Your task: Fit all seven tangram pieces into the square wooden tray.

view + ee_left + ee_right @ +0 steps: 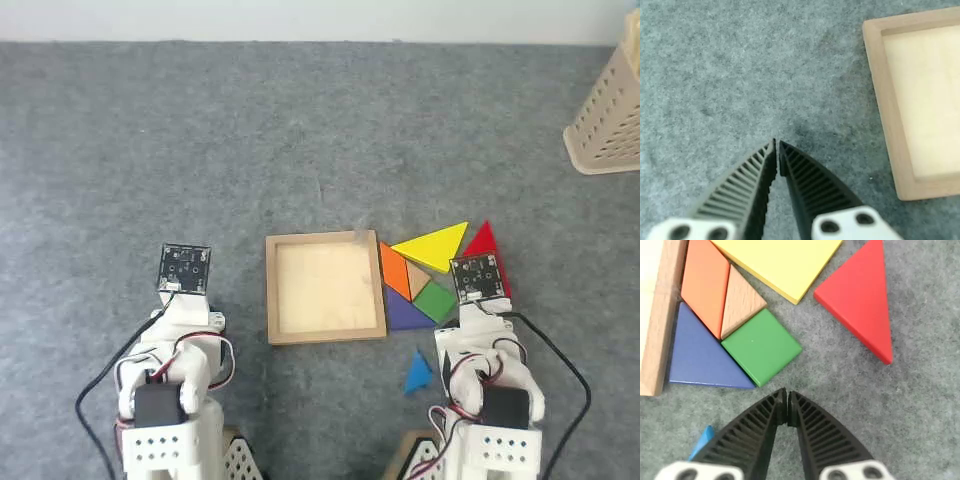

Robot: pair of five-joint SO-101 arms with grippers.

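Right of the tray (325, 335) — all seven pieces (433, 247) lie outside it | tray holds none | left claw (776, 145) closed, empty | right claw (787, 393) closed, empty | nothing placed yet

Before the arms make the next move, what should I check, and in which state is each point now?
1. Tray free inside: ok, no piece in it.
2. Light blue triangle easy to reach: cannot tell; it lies alone, apart from the other pieces.
3. Right gripper open for grasping: not ok, shut, empty, near the green square.
4. Left gripper open: not ok, shut, empty.
5. Green square free on all sides: not ok, it touches the wooden triangle and the dark blue triangle.
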